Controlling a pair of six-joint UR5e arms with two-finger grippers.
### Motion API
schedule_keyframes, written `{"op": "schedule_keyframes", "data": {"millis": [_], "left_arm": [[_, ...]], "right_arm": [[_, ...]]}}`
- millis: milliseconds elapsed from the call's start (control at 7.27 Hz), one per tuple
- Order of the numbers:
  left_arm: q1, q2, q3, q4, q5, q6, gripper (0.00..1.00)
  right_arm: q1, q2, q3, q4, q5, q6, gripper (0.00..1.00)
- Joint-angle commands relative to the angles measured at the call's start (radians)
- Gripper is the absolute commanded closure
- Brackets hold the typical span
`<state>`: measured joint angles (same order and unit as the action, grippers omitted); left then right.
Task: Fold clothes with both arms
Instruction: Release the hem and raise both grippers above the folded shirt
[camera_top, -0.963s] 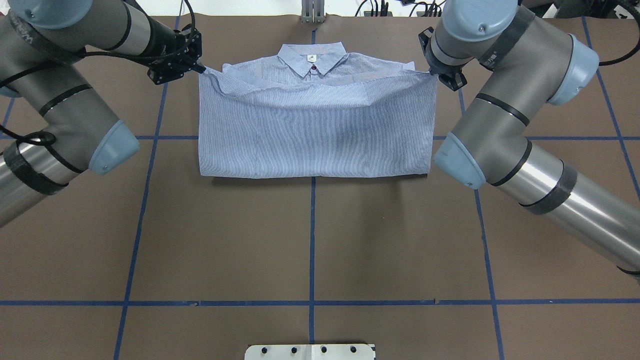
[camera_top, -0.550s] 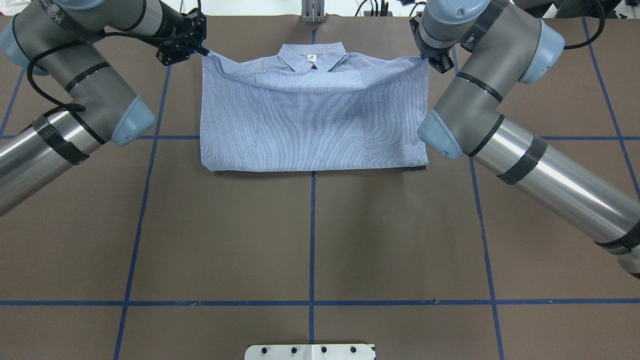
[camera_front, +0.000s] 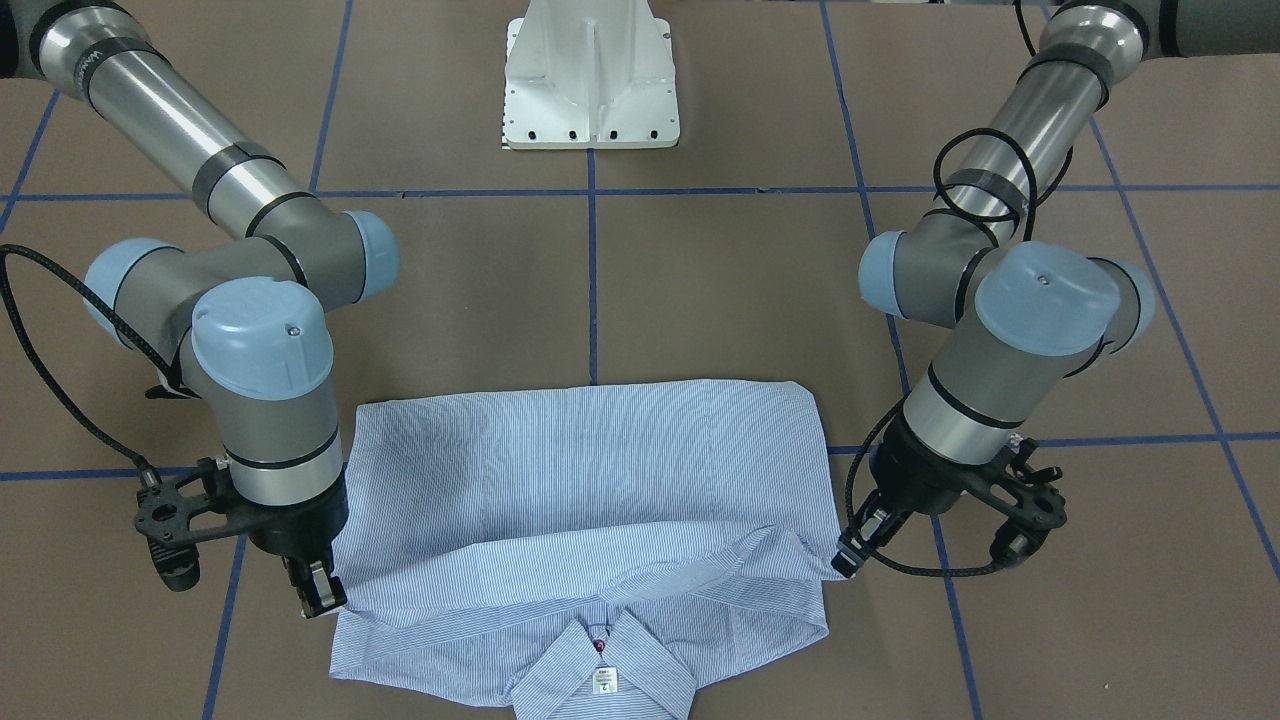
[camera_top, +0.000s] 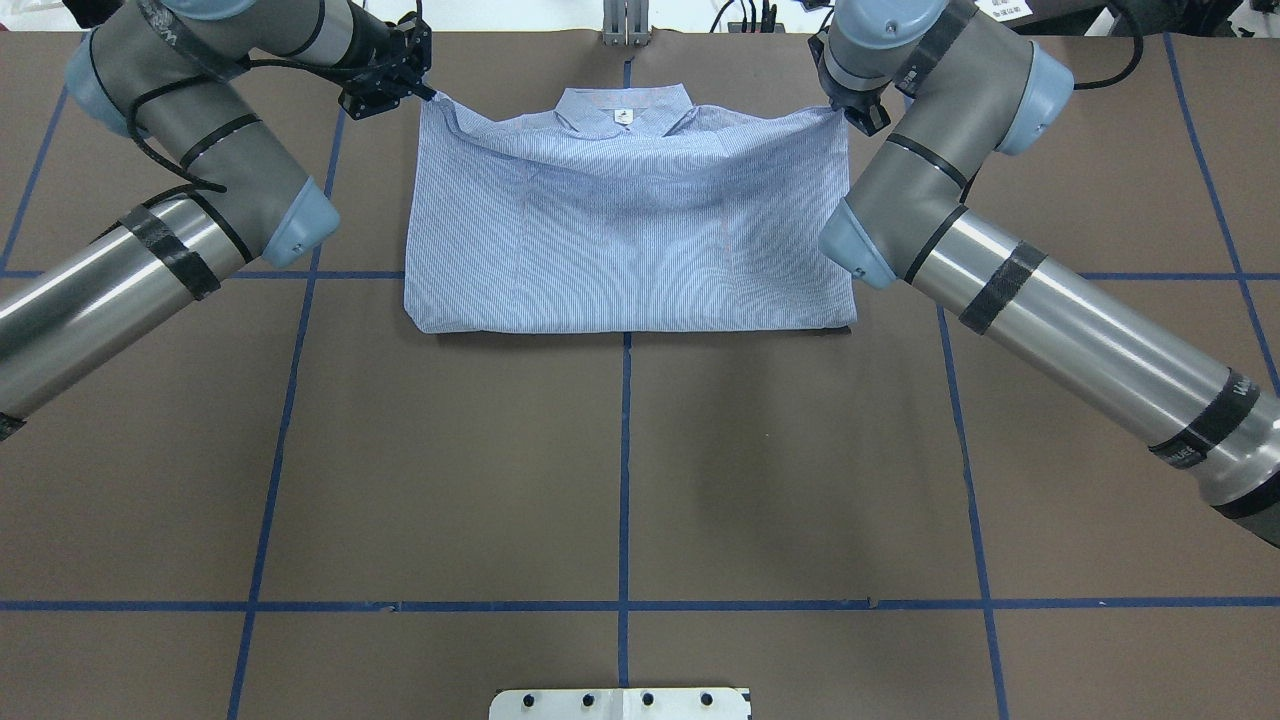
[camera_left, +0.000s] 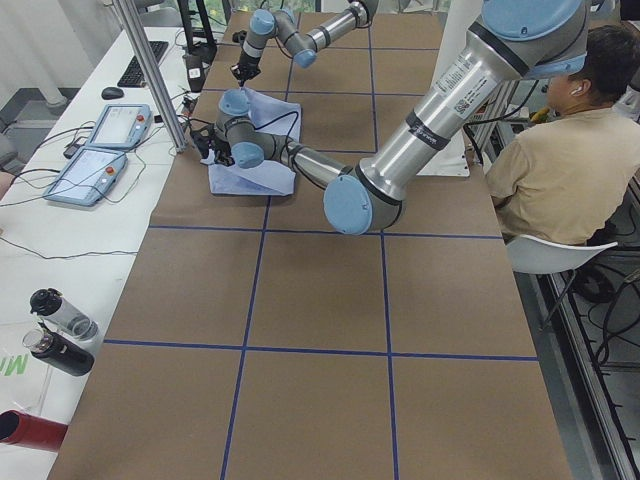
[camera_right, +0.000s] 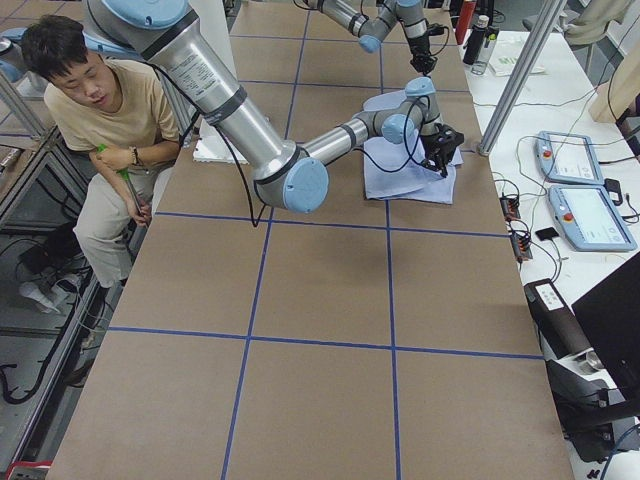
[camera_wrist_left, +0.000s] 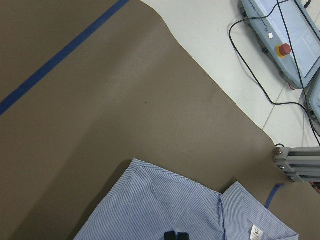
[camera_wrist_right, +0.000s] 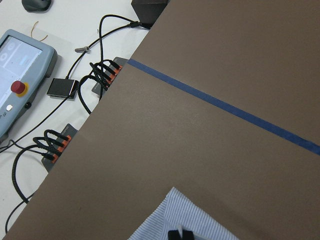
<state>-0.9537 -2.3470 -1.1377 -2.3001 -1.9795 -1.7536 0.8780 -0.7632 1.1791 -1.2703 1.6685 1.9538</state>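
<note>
Across the table from the robot, the front-facing camera has the shirt (camera_front: 590, 470) lying flat on the brown table (camera_front: 700, 290), its collar (camera_front: 600, 670) at the edge farthest from the white pedestal base (camera_front: 590, 80). The right gripper (camera_front: 322, 595) sits just off one side of the collar, fingers pinching a corner of the folded-over hem. The left gripper (camera_front: 848, 560) mirrors it on the other side, pinching the opposite corner. Between them the held edge runs just short of the collar, rumpled and sagging in the middle. Overhead now: the shirt is doubled, with the fold line on the side away from the collar. The collar and its white label (camera_top: 621, 118) peek out past the held edge, left gripper (camera_top: 430, 95) to the collar's left, right gripper (camera_top: 838, 112) to its right. Over to the left-side camera: both arms bend over the shirt (camera_left: 262, 170), and a person (camera_left: 560, 160) sits well away from the collar. A clear bottle (camera_left: 62, 313) with a dark cap stands on the side bench, contents impossible to tell. Right-side camera: the shirt (camera_right: 405, 170) under both arms, the person (camera_right: 110, 110) seated well back from the collar. Left wrist: fingertips (camera_wrist_left: 170, 235) pressed together on striped cloth just beside the collar, and a pendant (camera_wrist_left: 285, 35) lies on the bench beyond it. Right wrist: fingertips (camera_wrist_right: 174, 234) nipping a shirt corner, the collar out of shot.
</note>
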Motion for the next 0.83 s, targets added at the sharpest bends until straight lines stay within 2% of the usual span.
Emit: {"op": "schedule_keyframes", "data": {"millis": [0,138,275,413,550,688], "left_arm": [[0.003,-0.020,0.093,-0.079,0.017,0.005,1.00],[0.006,-0.029,0.116,-0.090,0.045,0.006,0.94],[0.006,-0.028,0.131,-0.091,0.047,0.035,0.75],[0.004,-0.026,0.148,-0.099,0.074,0.051,0.67],[0.003,-0.028,0.145,-0.099,0.079,0.051,0.55],[-0.003,-0.026,0.147,-0.101,0.079,0.066,0.55]], "right_arm": [[-0.022,0.002,-0.051,0.022,-0.009,-0.013,1.00],[-0.028,0.002,-0.062,0.043,-0.021,-0.018,1.00],[-0.027,0.002,-0.064,0.045,-0.023,-0.022,0.94],[-0.027,0.004,-0.070,0.049,-0.026,-0.033,0.69],[-0.022,0.013,-0.070,0.048,-0.027,-0.035,0.56],[-0.014,0.021,-0.070,0.049,-0.027,-0.033,0.47]]}}
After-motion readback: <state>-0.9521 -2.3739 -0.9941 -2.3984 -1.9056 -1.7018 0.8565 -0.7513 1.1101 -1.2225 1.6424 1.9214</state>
